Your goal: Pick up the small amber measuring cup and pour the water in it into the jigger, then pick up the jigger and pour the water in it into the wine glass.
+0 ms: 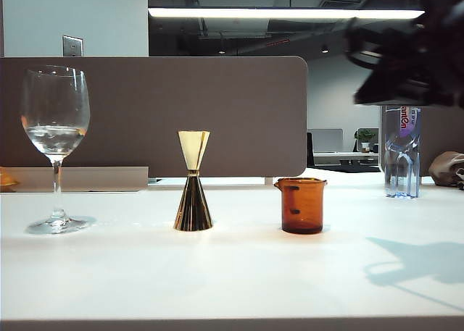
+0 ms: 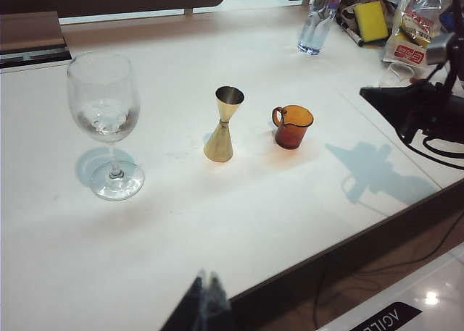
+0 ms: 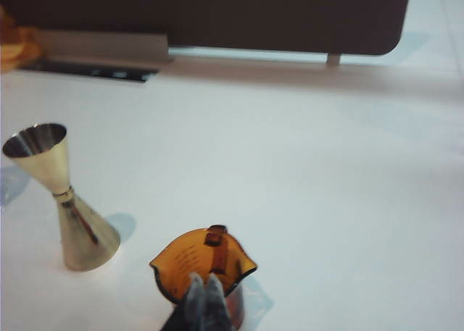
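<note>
Right gripper point(image 3: 204, 296) fingers closed, empty, above amber measuring cup point(image 3: 206, 267); left gripper point(image 2: 205, 287) fingers closed, empty; bottle point(image 1: 401, 151) label partly readable.

One wine glass point(image 1: 55, 146), one jigger point(image 1: 193, 181), one small amber measuring cup point(image 1: 301, 205), all on one white table point(image 1: 232, 273). One clear plastic bottle point(image 1: 402, 151) at back right. One yellow sponge point(image 2: 372, 20), one snack packet point(image 2: 411, 38). Two grippers: left gripper point(image 2: 206, 296) and right gripper point(image 3: 205, 302), both pinched together, empty.
</note>
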You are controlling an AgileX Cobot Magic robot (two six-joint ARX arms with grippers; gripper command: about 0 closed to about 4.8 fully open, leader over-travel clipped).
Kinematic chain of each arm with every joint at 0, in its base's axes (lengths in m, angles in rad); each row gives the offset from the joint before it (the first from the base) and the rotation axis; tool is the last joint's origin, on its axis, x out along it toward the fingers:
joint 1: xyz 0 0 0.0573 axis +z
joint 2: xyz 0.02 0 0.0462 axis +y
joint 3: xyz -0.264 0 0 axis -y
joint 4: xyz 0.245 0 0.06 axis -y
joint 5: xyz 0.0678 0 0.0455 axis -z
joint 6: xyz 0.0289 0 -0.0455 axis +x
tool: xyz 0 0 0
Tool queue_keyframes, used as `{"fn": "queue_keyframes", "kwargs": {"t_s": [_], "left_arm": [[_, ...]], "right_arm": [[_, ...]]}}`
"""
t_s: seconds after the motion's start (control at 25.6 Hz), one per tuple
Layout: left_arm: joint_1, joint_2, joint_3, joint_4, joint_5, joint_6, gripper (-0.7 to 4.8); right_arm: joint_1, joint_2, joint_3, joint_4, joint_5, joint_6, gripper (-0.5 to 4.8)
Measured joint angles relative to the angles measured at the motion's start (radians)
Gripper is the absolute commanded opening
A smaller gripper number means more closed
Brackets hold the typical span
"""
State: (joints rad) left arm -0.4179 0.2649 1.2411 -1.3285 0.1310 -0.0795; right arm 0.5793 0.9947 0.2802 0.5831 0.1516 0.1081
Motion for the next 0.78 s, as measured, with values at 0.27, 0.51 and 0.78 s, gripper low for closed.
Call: {"fn": "queue_keyframes", "kwargs": {"t_s": [0.27, 0.51, 0.78], "left_arm": [[0.0, 0.0, 0.0, 0.0, 0.0, 0.0, -0.02], [0.0, 0.0, 0.0, 0.0, 0.0, 0.0, -0.02], [0.0, 0.0, 0.0, 0.0, 0.0, 0.0, -0.02]], "right_arm": [[-0.012, -0.067, -0.1, 0.164, -0.019, 0.002, -0.06], [-0.012, -0.179, -0.182, 0.167, -0.021, 0.027, -0.05], [-0.014, -0.372, -0.273, 0.137, -0.021, 0.03, -0.05]]}}
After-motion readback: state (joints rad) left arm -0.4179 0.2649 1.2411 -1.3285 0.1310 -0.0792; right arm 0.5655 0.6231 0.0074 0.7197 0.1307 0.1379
